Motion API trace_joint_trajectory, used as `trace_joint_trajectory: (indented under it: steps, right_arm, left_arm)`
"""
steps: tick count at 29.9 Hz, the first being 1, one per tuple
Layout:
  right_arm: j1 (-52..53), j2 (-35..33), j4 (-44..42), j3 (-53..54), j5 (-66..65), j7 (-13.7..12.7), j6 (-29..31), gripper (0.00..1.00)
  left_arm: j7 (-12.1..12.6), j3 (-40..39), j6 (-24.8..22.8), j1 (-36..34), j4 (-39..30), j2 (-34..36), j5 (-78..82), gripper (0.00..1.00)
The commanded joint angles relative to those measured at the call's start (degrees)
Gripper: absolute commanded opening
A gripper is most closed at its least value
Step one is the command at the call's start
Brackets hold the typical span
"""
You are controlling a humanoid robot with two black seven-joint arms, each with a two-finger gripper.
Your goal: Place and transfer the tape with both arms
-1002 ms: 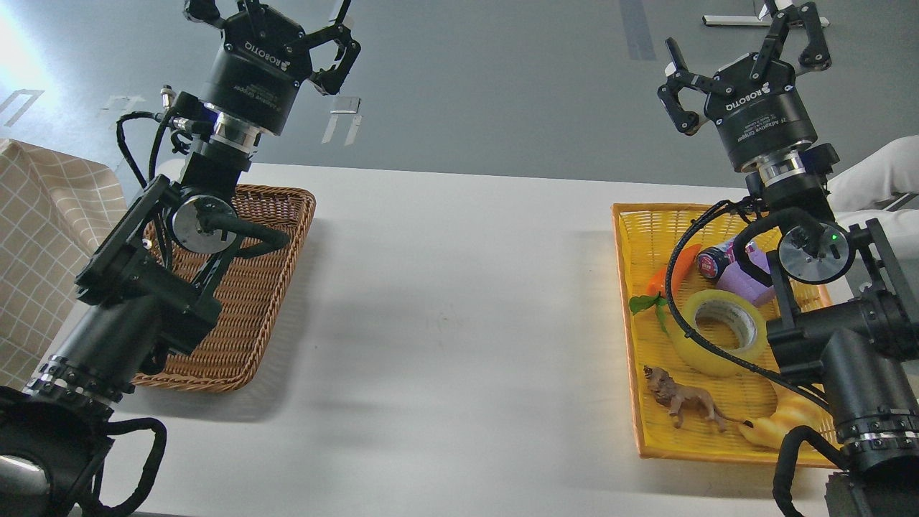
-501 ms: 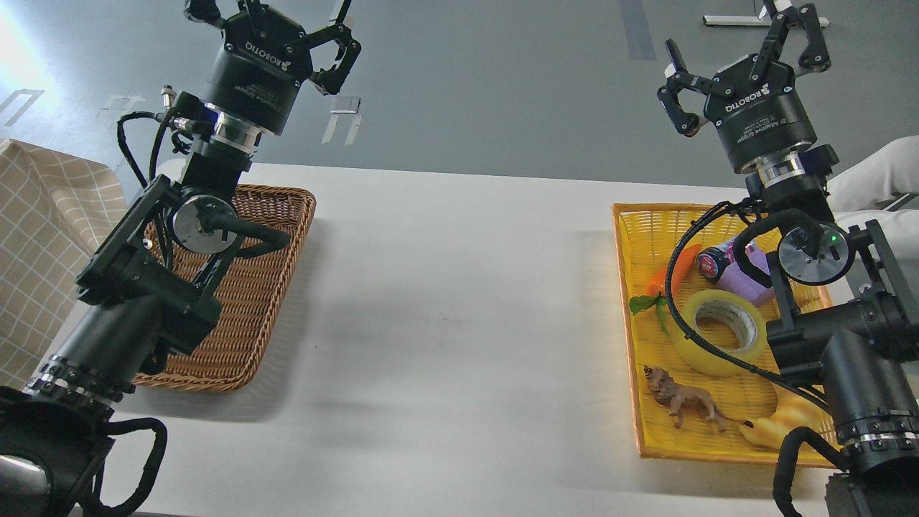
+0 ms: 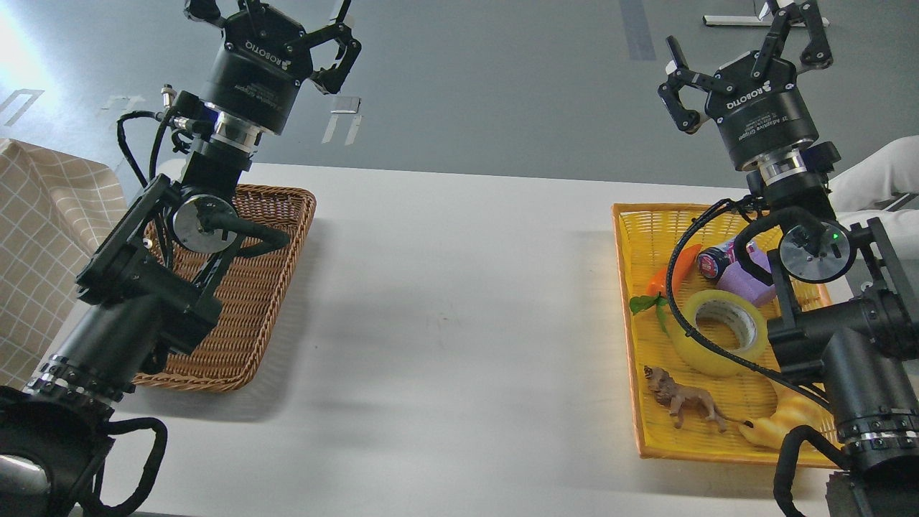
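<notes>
The yellow tape roll [image 3: 718, 334] with a grey-white core lies flat in the yellow tray [image 3: 635, 287] at the right, partly crossed by a black cable. My right gripper [image 3: 747, 50] is raised high above the tray's far end, open and empty. My left gripper [image 3: 276, 29] is raised high above the far end of the brown wicker basket [image 3: 248, 316] at the left, open and empty. Both grippers are well away from the tape.
In the yellow tray lie an orange carrot toy [image 3: 664, 276], a purple bottle [image 3: 736, 273], a brown lion figure [image 3: 682, 406] and a yellow croissant toy [image 3: 782, 424]. A checked cloth [image 3: 43, 244] hangs at the far left. The white table [image 3: 459, 323] spans between the containers.
The right gripper has not moved. The left arm and all objects have not moved.
</notes>
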Motion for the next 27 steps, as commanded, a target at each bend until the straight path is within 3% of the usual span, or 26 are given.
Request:
trace_joint_trajectory:
  steps: [1, 27]
  right_arm:
    - [0.1, 0.0, -0.1, 0.0, -0.1, 0.0, 0.0, 1.00]
    - [0.2, -3.3, -0.1, -3.9, -0.4, 0.0, 0.0, 1.00]
  left_arm:
    - [0.0, 0.0, 0.0, 0.0, 0.0, 0.1, 0.0, 0.98]
    - [0.0, 0.0, 0.0, 0.0, 0.0, 0.0, 0.0, 0.98]
